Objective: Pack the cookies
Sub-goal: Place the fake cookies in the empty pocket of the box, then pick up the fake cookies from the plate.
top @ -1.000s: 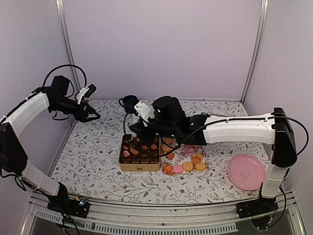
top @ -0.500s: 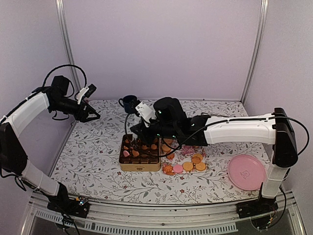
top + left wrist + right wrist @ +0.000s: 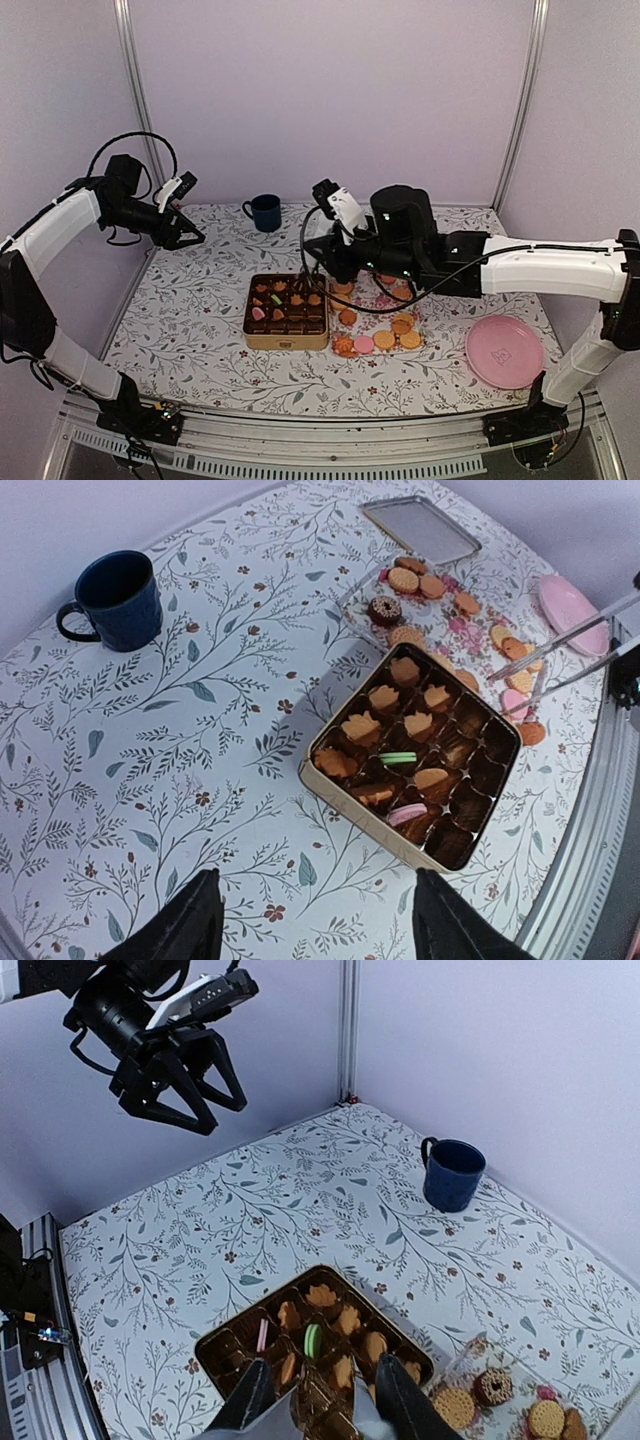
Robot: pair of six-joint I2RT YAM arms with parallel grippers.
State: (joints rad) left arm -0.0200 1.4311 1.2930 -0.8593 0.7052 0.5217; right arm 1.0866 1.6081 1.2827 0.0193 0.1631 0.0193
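A gold tin with dark compartments sits mid-table, and several cookies lie in it: golden ones, a green one and a pink one. More cookies lie loose on a clear sheet to its right. My right gripper hangs open above the tin's back right corner, nothing between its fingers. In the right wrist view the tin lies just beyond the right gripper. Off at the far left, my left gripper is raised, open and empty; it also shows in its own view.
A blue mug stands at the back, behind the tin. A large pink plate lies at the front right. The tin's flat lid rests beyond the loose cookies. Frame posts and purple walls close in the table.
My right gripper has risen a little above the tin and drawn back to the right, its jaws widening. The left arm has not moved.
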